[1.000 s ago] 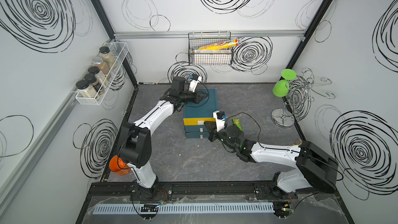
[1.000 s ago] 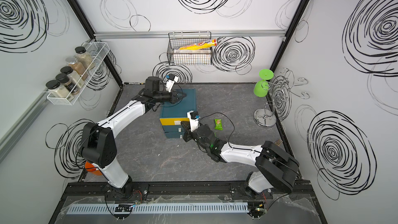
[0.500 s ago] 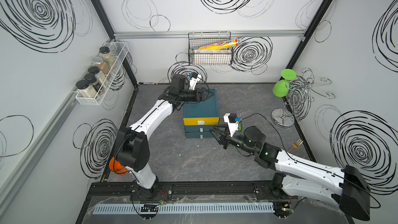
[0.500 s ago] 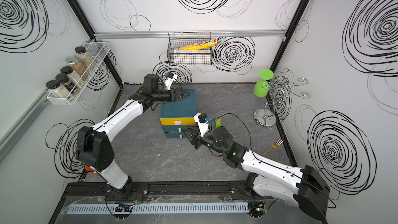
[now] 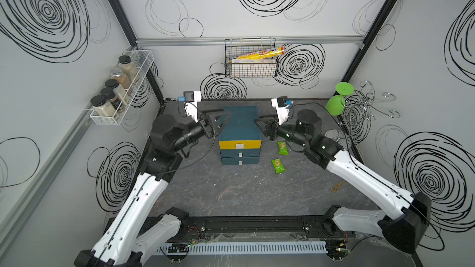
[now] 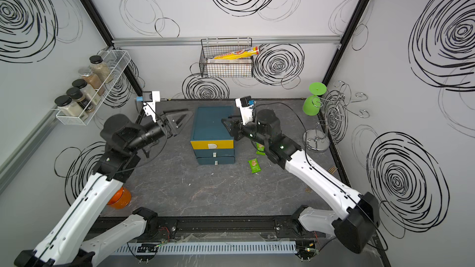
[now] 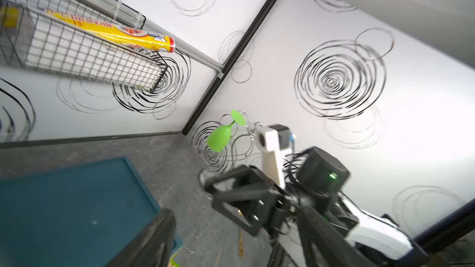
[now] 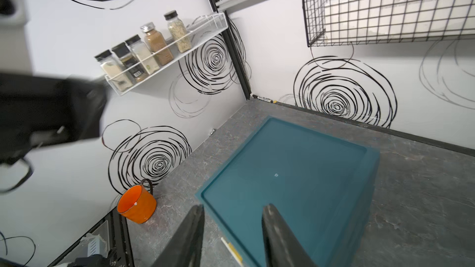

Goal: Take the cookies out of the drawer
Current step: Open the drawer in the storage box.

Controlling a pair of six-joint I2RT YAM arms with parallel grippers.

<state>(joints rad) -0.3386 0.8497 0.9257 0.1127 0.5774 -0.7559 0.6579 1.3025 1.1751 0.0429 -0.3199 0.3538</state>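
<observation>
The teal drawer unit (image 5: 240, 127) (image 6: 213, 127) stands mid-table, and its yellow top drawer front (image 5: 240, 145) looks pushed in. Two green cookies packets (image 5: 282, 148) (image 5: 277, 165) lie on the table to its right; in a top view my right arm partly covers one packet (image 6: 260, 148), while the other packet (image 6: 254, 166) shows whole. My left gripper (image 5: 223, 120) (image 6: 183, 119) (image 7: 234, 214) hovers open at the unit's left side. My right gripper (image 5: 261, 127) (image 6: 228, 128) (image 8: 234, 208) hangs open over the unit's right edge. Neither holds anything.
A wire basket (image 5: 250, 68) with a long yellow box hangs on the back wall. A spice rack (image 5: 118, 93) is on the left wall. A green glass (image 5: 335, 104) hangs on a wire stand at the right. An orange cup (image 6: 119, 197) (image 8: 137, 206) stands front left, and a gold fork (image 5: 337, 185) lies near the right wall.
Both grippers have opened and drawn back from the drawer unit to its two sides. A second green packet now lies on the table to the right of the unit.
</observation>
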